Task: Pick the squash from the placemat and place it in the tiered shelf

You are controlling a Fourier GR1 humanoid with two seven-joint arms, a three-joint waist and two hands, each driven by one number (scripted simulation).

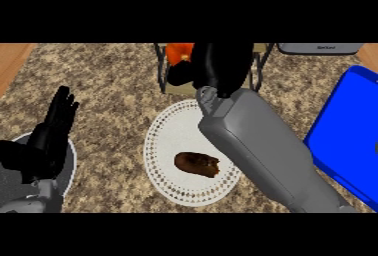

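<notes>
Over the tiered shelf, the right hand curls around the orange squash, while the left hand rests open at left.

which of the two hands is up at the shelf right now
The right hand, reaching over the tiered shelf. The left hand rests open at the left edge.

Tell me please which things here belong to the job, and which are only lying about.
Belong to the job:
- squash, orange, at the tiered shelf
- tiered shelf
- white placemat
- right hand, over the shelf, beside the squash

Only lying about:
- brown food item on the placemat
- blue board
- grey plate
- left hand, resting open at the left
</notes>
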